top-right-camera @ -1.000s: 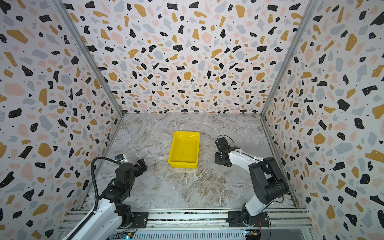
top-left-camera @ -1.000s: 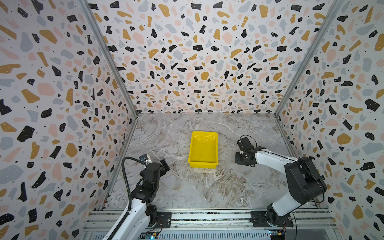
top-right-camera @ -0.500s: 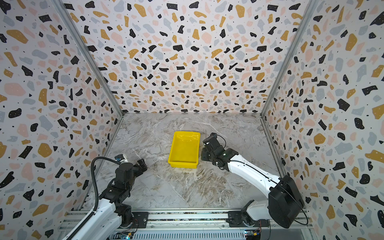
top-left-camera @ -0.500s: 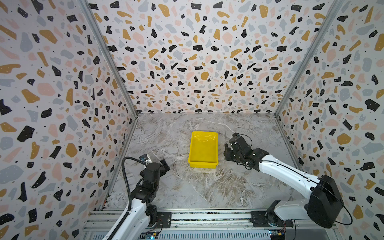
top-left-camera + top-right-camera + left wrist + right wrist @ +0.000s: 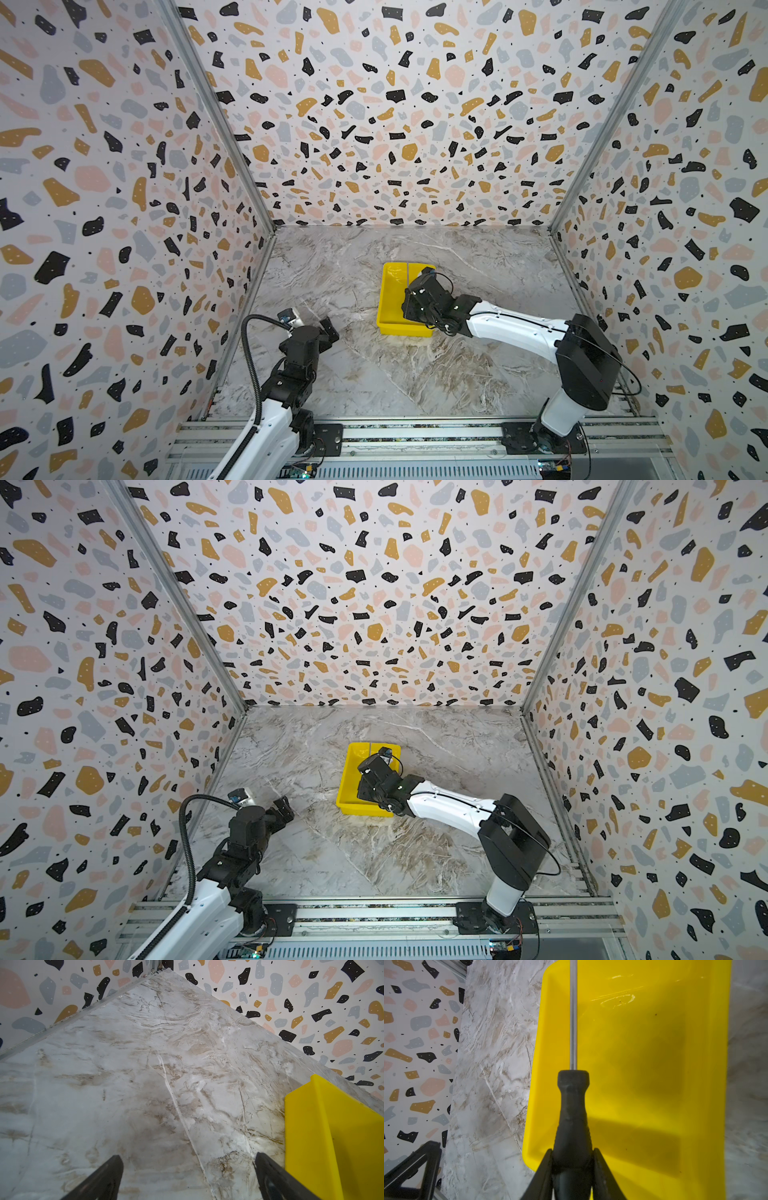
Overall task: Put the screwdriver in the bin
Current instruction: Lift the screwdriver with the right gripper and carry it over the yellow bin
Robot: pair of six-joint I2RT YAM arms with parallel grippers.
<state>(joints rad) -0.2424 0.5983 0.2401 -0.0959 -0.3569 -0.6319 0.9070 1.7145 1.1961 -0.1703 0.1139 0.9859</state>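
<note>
Over the near end of the bin, in both top views, the right arm reaches in. In the right wrist view its jaws grip the handle of the screwdriver, which hangs above the bin floor with its long axis along the bin's length. In the left wrist view the left jaws gape empty above the worktop, beside the bin.

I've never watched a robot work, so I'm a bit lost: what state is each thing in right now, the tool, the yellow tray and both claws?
screwdriver: clamped by its black handle, shaft pointing out over the bin, not released.
bin: upright on the table, nothing lying in the part seen.
right gripper: shut on the screwdriver.
left gripper: open, empty, beside the bin.
</note>
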